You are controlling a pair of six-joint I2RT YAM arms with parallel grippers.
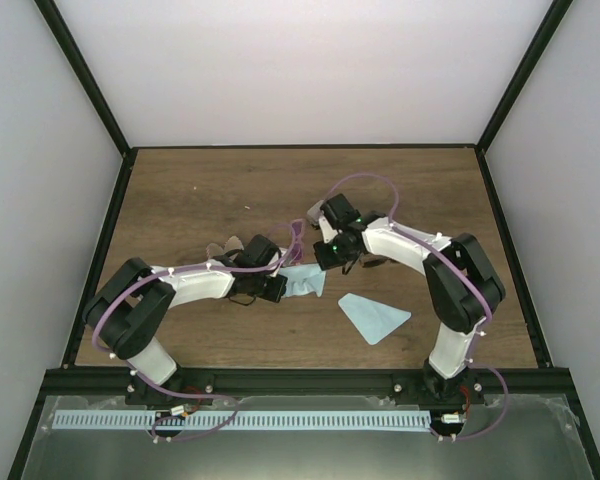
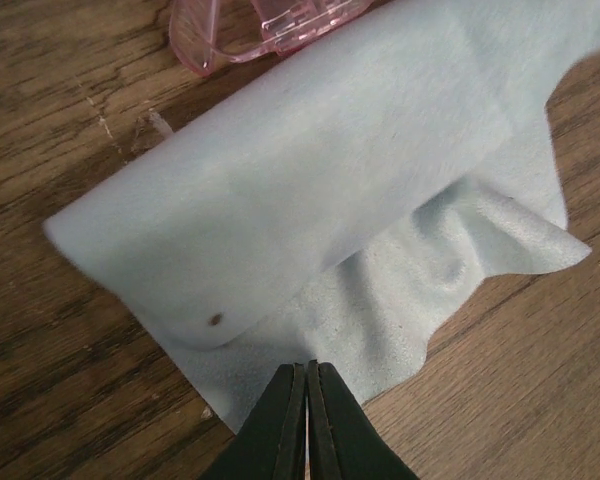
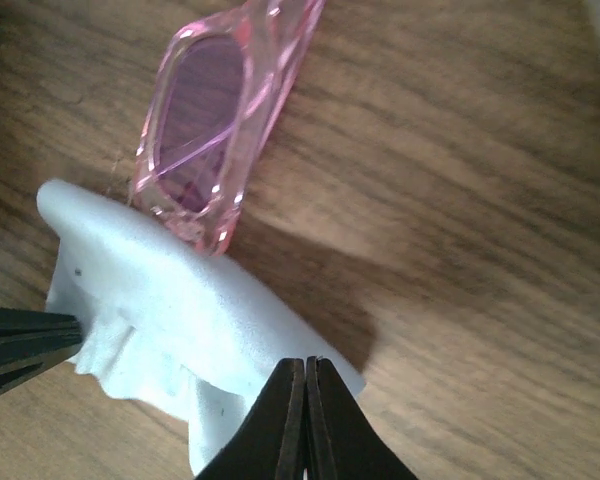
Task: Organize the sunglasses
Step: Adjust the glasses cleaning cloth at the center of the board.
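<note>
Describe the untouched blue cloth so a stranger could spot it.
On the wooden table, look right of centre, near the front edge. The light blue cloth there lies flat and alone; the other cloth is bunched beside the pink sunglasses.

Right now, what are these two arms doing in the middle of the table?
Both arms are working on one blue cloth. The left gripper and the right gripper are each shut on an edge of it, holding it draped beside the pink sunglasses. The sunglasses lie on the table with one end at the cloth. A second cloth lies apart, untouched.
</note>
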